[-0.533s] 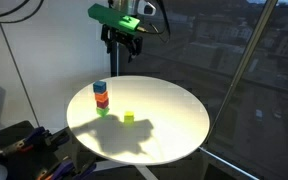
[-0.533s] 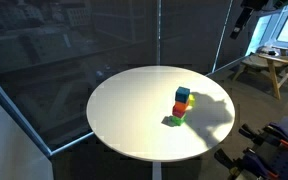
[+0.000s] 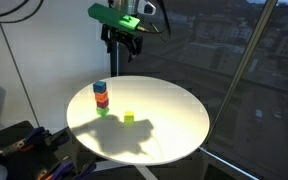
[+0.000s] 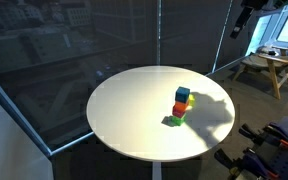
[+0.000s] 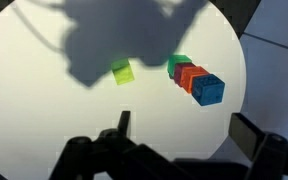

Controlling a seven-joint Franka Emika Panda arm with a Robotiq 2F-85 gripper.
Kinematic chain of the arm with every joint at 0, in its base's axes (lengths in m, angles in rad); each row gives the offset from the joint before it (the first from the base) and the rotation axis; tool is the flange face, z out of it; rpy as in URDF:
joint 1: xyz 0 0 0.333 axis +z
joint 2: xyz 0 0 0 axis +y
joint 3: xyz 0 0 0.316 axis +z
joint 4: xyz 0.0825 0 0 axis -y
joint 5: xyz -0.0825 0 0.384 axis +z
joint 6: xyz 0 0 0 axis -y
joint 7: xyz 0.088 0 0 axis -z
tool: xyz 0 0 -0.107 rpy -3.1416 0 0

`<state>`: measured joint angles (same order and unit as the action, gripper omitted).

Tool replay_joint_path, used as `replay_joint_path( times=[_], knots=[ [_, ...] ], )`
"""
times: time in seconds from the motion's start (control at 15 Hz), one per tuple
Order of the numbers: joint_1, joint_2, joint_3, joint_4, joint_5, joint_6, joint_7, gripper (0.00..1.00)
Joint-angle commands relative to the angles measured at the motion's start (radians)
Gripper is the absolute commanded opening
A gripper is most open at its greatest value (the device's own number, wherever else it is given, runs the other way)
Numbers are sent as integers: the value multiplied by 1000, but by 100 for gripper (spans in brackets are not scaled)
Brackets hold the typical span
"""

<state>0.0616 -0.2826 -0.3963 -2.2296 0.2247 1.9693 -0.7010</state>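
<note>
A stack of four cubes, blue on orange on red on green (image 3: pixel 101 98) (image 4: pixel 182 104) (image 5: pixel 195 80), stands on the round white table (image 3: pixel 164 130) (image 4: pixel 124 110) (image 5: pixel 44 110). A single yellow-green cube (image 3: pixel 129 117) (image 5: pixel 122 72) lies alone beside the stack. My gripper (image 3: pixel 124 42) (image 5: pixel 184 130) hangs high above the table, open, with nothing between its fingers. In an exterior view only part of the arm (image 4: pixel 246 18) shows at the top right edge.
Dark glass windows surround the table. A wooden chair (image 4: pixel 266 68) stands at the right. Cables hang in the air, and black equipment (image 3: pixel 24 150) sits on a bench beside the table.
</note>
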Motion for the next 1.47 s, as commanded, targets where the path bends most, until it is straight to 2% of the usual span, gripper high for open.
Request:
replay_joint_path(
  times=[0.0,0.4,0.67,1.4],
  knots=[
    [-57,7,51,3,17,-6,-13,100],
    [-58,6,52,3,14,1,-11,100],
    [-95,29,83,25,7,21,2,100],
    [-150,200,142,167,-40,169,30,100]
  ],
)
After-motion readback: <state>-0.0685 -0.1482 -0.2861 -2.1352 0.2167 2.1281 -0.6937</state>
